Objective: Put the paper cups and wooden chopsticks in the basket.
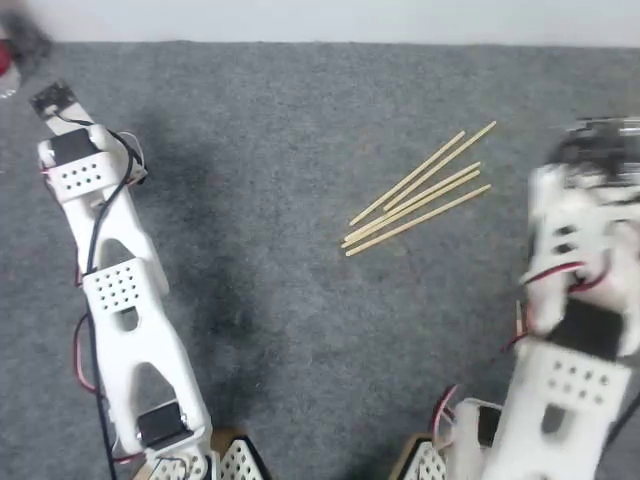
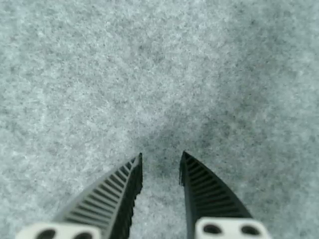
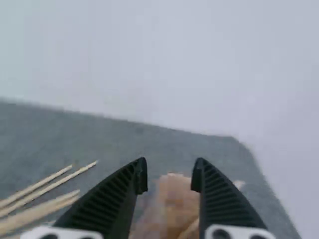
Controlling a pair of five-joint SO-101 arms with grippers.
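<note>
Closest to us were the ribbed black fingers (image 2: 119, 194) of the left gripper (image 2: 161, 155). They were spread apart with nothing in the gap, hanging over plain grey felt (image 2: 149, 74). That felt covered the whole tabletop as far as we could see, kind of fuzzy and speckled. In the high view a pale strip (image 1: 330, 20) ran along its far edge. From the right wrist view we saw a blank pale wall (image 3: 174, 59) behind the far edge of the table.

The chopsticks (image 1: 418, 192) were lying flat on the felt between the two arms, nearer the right arm (image 1: 575, 300). They sat in a loose bunch, pinched together at one end and fanning out at the other. The left arm (image 1: 120, 290) was well away from them, stretched toward the far left corner.

The right gripper (image 3: 170, 162) had its fingers parted too, and it was high above the table, off to the right of the chopsticks' fanned ends. A blurry tan shape (image 3: 172, 209) showed through the gap and spilled out past one finger. We honestly couldn't tell what it was or whether the fingers touched it, though it looked like it was sitting beyond them rather than pinched.

In the high view the right arm's front end was too smeared to make out. A red thing (image 1: 5, 58) was cut off at the far left corner, and we couldn't identify it either.
</note>
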